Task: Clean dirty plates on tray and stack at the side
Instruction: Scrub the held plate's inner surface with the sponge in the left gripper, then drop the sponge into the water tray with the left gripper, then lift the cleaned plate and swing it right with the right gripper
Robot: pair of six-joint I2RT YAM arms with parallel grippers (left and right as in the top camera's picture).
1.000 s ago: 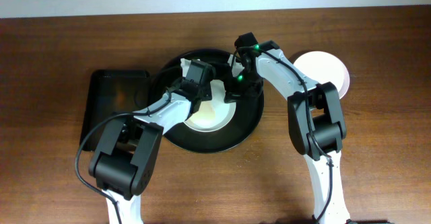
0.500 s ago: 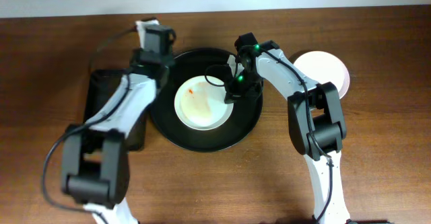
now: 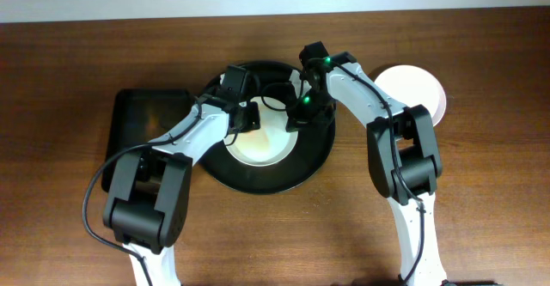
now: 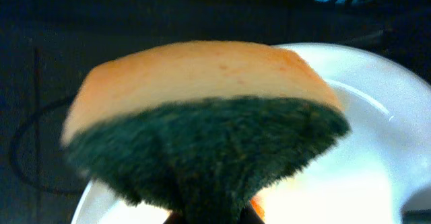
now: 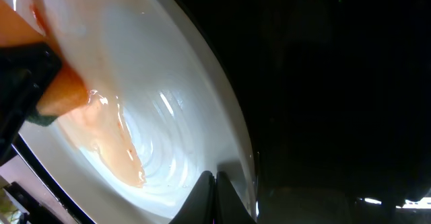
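Lost plate (image 3: 273, 147) upper-left part under left gripper (image 3: 247, 118), clamped on sponge (image 4: 202, 116) with long side crosswise, orange face toward plate; caught right gripper (image 5: 214, 192) shut just inside plate rim, inside tray (image 3: 258, 185).

the worktop (image 3: 481, 217) is dark brown, with wood grain running along its length. the round tray (image 3: 318, 153) is plain glossy black. the plate (image 3: 271, 149) in it is white, creamy from overhead, with a thin, watery orange smear (image 5: 111, 146) across its well. the second plate (image 3: 421, 88), toward the worktop's back right corner, is white with a faint pink cast. the rectangular tray (image 3: 137, 124) near the left edge is black with a brownish sheen. the sponge (image 4: 202, 89) is orange-yellow beneath and fuzzy dark green on top. the left arm (image 3: 193, 136) and right arm (image 3: 368, 95) have white shells and black joints; the right one shows small green lights (image 3: 327, 61).
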